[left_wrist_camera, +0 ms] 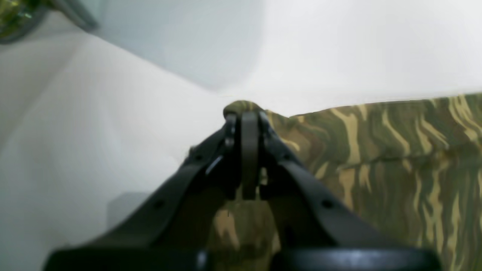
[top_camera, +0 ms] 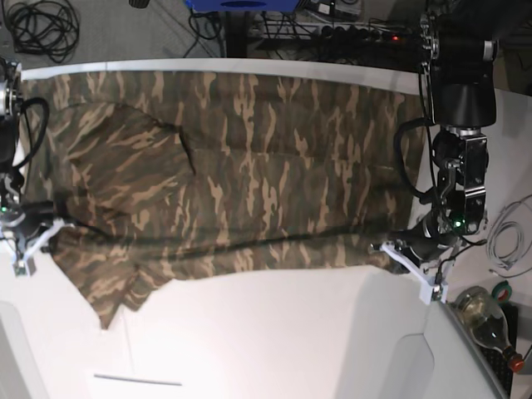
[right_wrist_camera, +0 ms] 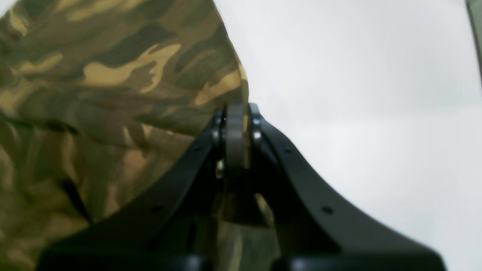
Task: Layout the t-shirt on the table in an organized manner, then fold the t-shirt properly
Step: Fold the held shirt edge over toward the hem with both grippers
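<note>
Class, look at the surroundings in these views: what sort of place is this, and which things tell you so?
Probably a robotics lab or workshop: two robot arms work over a camouflage t-shirt on a white table, with coiled cable behind.

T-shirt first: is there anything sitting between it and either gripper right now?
Nothing visible stands in the way. The left gripper is at one edge of the t-shirt and the right gripper at another part of the edge, both right against the cloth with their jaws closed.
</note>
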